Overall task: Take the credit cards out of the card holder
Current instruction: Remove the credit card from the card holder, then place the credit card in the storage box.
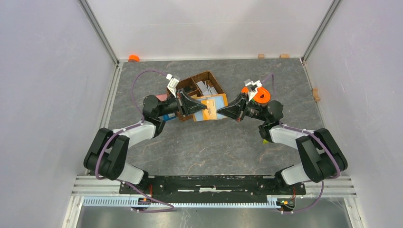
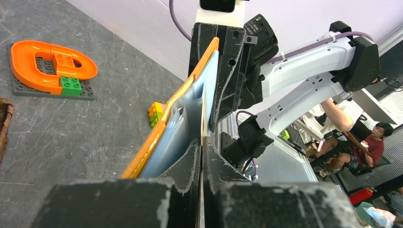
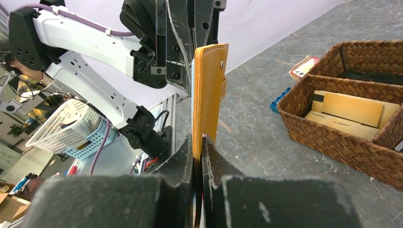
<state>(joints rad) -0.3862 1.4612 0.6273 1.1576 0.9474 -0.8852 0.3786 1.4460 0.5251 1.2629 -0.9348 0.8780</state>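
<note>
Pinching tight: left fingers [image 2: 183, 164] a card, right fingers [image 3: 180, 159] the card holder.

The card holder [image 3: 209, 90] looks like matt leather; the basket [image 3: 332, 137] is rough woven wicker; the surface [image 2: 71, 133] is dull and slate-like.

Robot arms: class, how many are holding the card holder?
1. The left arm grips a card in the card holder, the right arm the holder by its right edge, jaws shut on it.

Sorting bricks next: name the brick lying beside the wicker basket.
The blue brick, beside a corner of the basket; the yellow brick lies far from it, and the green brick sits on the grey baseplate.
</note>
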